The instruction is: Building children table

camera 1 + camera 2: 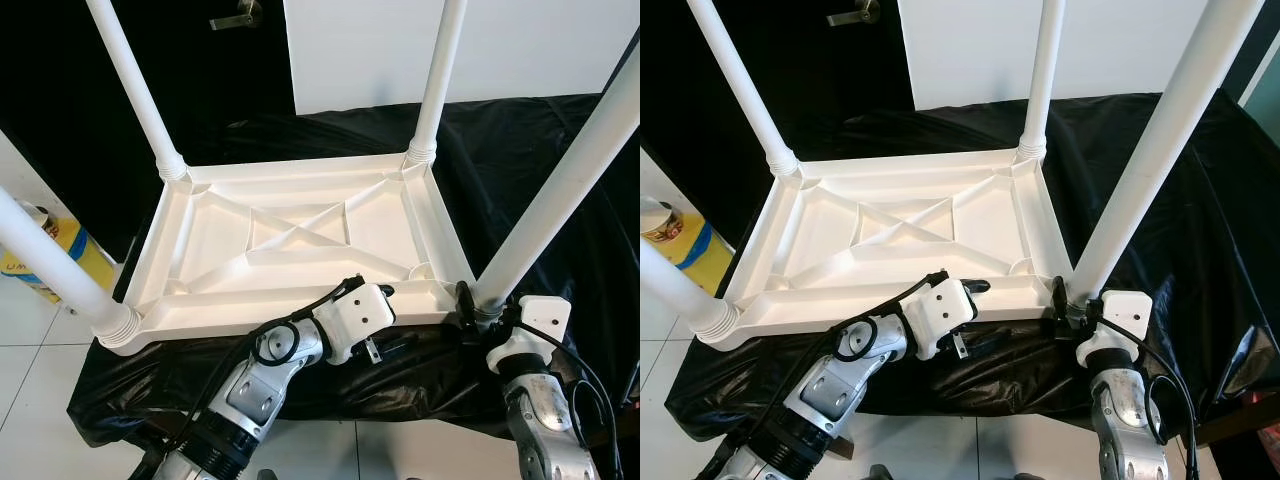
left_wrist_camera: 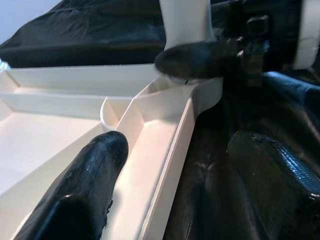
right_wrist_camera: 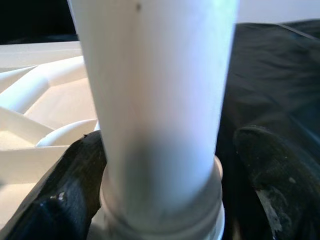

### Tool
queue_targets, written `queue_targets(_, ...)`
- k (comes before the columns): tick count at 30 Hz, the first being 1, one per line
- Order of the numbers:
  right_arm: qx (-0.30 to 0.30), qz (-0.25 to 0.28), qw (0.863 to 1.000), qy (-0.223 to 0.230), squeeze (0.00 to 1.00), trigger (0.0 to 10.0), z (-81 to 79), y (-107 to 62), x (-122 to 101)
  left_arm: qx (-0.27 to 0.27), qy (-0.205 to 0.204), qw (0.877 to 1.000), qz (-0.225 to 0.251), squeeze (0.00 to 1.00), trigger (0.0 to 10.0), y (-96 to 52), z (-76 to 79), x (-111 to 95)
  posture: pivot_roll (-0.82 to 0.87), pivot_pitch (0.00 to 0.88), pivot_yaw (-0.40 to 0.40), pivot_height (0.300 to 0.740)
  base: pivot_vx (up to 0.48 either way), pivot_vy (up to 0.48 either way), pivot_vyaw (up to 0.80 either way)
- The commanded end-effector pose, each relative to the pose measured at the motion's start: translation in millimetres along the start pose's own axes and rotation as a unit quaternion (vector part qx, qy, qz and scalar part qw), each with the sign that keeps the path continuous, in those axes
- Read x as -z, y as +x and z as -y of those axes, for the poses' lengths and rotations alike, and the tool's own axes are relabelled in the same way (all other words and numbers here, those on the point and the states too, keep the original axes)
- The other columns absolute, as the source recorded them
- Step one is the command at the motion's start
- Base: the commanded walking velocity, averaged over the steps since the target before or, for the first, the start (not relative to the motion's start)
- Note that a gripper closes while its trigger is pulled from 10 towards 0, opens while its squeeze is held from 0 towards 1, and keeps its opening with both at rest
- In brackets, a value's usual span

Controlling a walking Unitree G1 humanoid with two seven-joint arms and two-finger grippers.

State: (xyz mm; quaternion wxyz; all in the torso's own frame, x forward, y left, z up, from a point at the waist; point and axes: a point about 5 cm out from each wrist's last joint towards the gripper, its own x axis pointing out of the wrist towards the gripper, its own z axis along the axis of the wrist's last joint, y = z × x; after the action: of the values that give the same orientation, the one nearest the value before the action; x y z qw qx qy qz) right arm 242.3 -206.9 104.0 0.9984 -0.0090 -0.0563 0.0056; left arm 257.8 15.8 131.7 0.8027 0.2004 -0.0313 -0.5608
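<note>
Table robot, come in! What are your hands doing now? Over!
Right gripper open around near right leg's base. Left gripper open, straddling tabletop's near rim. All four legs up. Nothing blocking.

Head stereo pair looking down at upturned table (image 1: 300,235), wrist cameras close at its near-right corner.

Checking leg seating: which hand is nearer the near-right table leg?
Right. The right hand straddles the base of the near-right leg, one finger on each side. The left hand straddles the tabletop's near rim, beside that corner.
</note>
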Motion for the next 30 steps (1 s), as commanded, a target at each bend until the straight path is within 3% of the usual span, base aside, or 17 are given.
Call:
queue_targets(1, -0.008, -0.003, 1.0, 0.007, 0.0, 10.0, 0.4, 0.5, 1.7, 0.01, 0.0, 1.0, -0.003, 0.0, 10.0, 1.1, 2.9, 2.0, -0.1, 0.028, 0.048, 0.74, 0.0, 0.0, 0.0)
queue_targets(7, -0.068, 0.003, 0.998, -0.014, 0.0, 10.0, -3.0, 12.0, -2.7, 0.007, 0.0, 1.0, -0.006, 0.0, 10.0, -1.5, 0.5, 4.3, -0.09, 0.025, 0.039, 0.74, 0.0, 0.0, 0.0)
queue_targets(11, -0.116, -0.006, 0.993, -0.008, 0.0, 10.0, -13.6, 18.8, -0.9, 0.005, 0.001, 1.0, -0.008, 0.0, 10.0, -2.0, 0.2, 4.8, -0.08, 0.023, 0.03, 0.74, 0.0, 0.0, 0.0)
queue_targets(13, -0.15, -0.013, 0.989, 0.01, 0.0, 10.0, -31.2, 22.2, 3.6, 0.001, 0.0, 1.0, -0.008, 0.0, 10.0, -2.4, -0.2, 4.5, -0.07, 0.021, 0.021, 0.74, 0.0, 0.0, 0.0)
queue_targets(19, -0.175, -0.015, 0.984, 0.034, 0.0, 10.0, -51.2, 24.7, 6.4, -0.004, -0.001, 1.0, -0.011, 0.0, 10.0, -4.3, 0.0, 5.6, -0.06, 0.021, 0.018, 0.74, 0.0, 0.0, 0.0)
queue_targets(21, -0.178, -0.015, 0.983, 0.036, 0.0, 10.0, -51.6, 24.9, 6.5, -0.004, -0.001, 1.0, -0.011, 0.0, 10.0, -4.6, 0.0, 5.8, -0.06, 0.021, 0.018, 0.74, 0.0, 0.0, 0.0)
queue_targets(30, -0.207, -0.005, 0.978, -0.013, 0.0, 10.0, -23.1, 29.5, -4.4, 0.006, 0.0, 1.0, -0.015, 0.0, 10.0, -4.7, 1.0, 6.6, -0.08, 0.02, 0.026, 0.74, 0.0, 0.0, 0.0)
